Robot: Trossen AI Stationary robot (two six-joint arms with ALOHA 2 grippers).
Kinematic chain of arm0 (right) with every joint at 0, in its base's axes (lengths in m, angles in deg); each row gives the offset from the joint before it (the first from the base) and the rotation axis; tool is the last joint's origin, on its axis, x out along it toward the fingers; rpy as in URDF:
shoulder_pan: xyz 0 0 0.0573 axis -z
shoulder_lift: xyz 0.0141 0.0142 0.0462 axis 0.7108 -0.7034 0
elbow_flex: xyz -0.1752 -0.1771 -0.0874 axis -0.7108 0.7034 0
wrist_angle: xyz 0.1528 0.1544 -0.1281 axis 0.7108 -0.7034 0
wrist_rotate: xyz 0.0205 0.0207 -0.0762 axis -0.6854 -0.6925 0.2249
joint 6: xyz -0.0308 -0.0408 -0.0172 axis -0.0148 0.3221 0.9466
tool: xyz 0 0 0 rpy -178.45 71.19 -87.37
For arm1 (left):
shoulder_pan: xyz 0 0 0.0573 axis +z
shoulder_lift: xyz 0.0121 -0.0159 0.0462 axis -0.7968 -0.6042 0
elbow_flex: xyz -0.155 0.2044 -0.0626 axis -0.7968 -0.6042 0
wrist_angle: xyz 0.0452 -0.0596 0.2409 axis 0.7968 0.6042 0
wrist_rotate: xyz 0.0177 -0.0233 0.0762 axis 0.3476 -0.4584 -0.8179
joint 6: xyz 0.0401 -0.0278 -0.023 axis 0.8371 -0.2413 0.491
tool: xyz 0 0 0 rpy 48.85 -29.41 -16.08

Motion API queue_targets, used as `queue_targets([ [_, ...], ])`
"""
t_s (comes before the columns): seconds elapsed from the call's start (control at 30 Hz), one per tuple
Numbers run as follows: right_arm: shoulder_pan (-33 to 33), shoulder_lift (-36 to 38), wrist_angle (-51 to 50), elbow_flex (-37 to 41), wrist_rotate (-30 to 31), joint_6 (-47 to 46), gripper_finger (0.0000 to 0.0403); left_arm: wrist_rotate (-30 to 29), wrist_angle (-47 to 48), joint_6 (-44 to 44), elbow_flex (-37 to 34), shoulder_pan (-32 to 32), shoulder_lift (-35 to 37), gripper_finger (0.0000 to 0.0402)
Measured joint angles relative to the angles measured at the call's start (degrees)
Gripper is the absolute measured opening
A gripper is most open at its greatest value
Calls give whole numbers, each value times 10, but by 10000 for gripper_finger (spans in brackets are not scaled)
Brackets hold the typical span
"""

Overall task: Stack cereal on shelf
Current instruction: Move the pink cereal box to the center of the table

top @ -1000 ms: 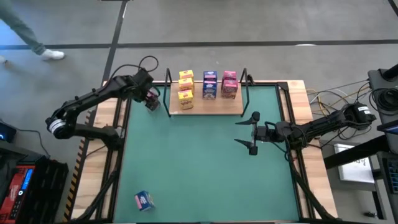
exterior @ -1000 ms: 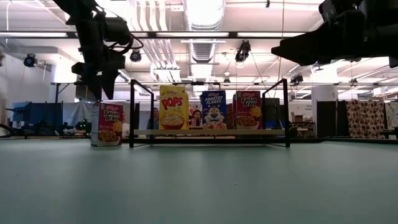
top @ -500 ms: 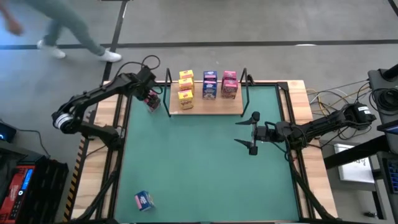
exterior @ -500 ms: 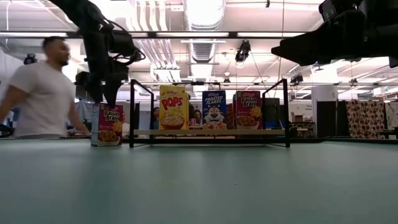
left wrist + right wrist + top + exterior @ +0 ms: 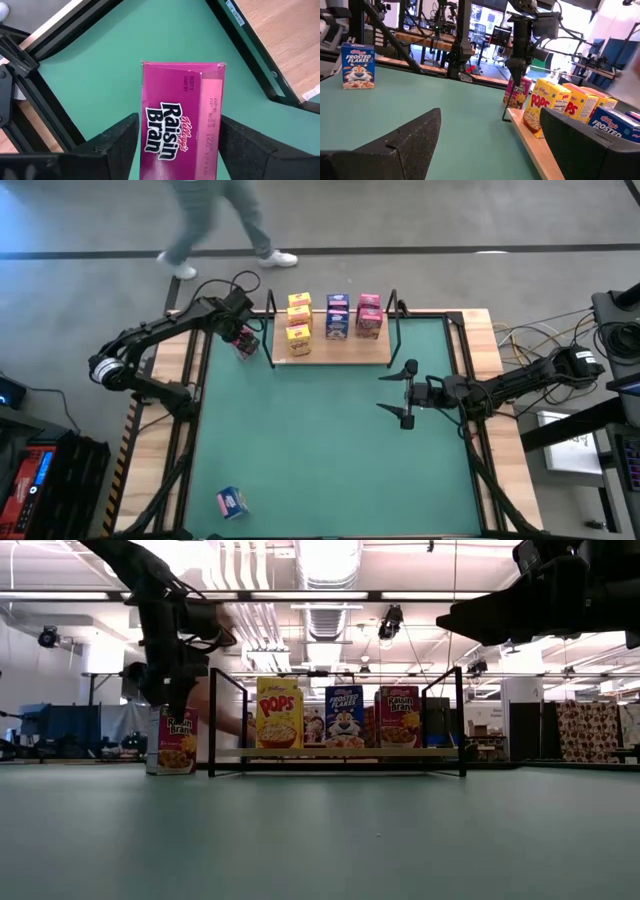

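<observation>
A pink cereal box (image 5: 178, 740) stands upright on its base on the green mat, just left of the shelf (image 5: 330, 352); the left wrist view shows it from above (image 5: 180, 120). My left gripper (image 5: 172, 702) is down over its top, closing on it. On the shelf board stand yellow (image 5: 298, 317), blue (image 5: 337, 313) and pink (image 5: 369, 313) cereal boxes. Another blue box (image 5: 232, 502) lies on the mat at the near left. My right gripper (image 5: 408, 393) hangs open over the mat's right half, holding nothing. My left gripper has the pink box between its two fingers, one on each of two opposite sides near the top (image 5: 147, 135). The fingers (image 5: 117, 140) come from above, pointing steeply down. The box stays upright with its base on the mat.
The shelf's black uprights (image 5: 212, 720) rise close beside the pink box. A person (image 5: 220, 220) walks past on the floor beyond the table's far edge. Green mat lies bare between the shelf and the near blue box (image 5: 358, 66).
My left gripper has come down and slightly toward the shelf, so that its fingers now reach the pink box's top. The box has stayed in place on the mat. A person has walked from left to right behind the table.
</observation>
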Motion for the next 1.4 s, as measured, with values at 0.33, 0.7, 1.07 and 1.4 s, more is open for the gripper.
queue_targets([
  [0.33,0,0,0,0,0,0,327,5,23,-27,0,-1,11,165],
  [0.7,0,0,0,0,0,0,327,31,55,-78,0,-40,41,155],
  [1.07,0,0,0,0,0,0,327,18,118,-275,0,-236,102,155],
  [1.4,0,0,0,0,0,0,327,-2,47,-374,22,-411,54,155],
])
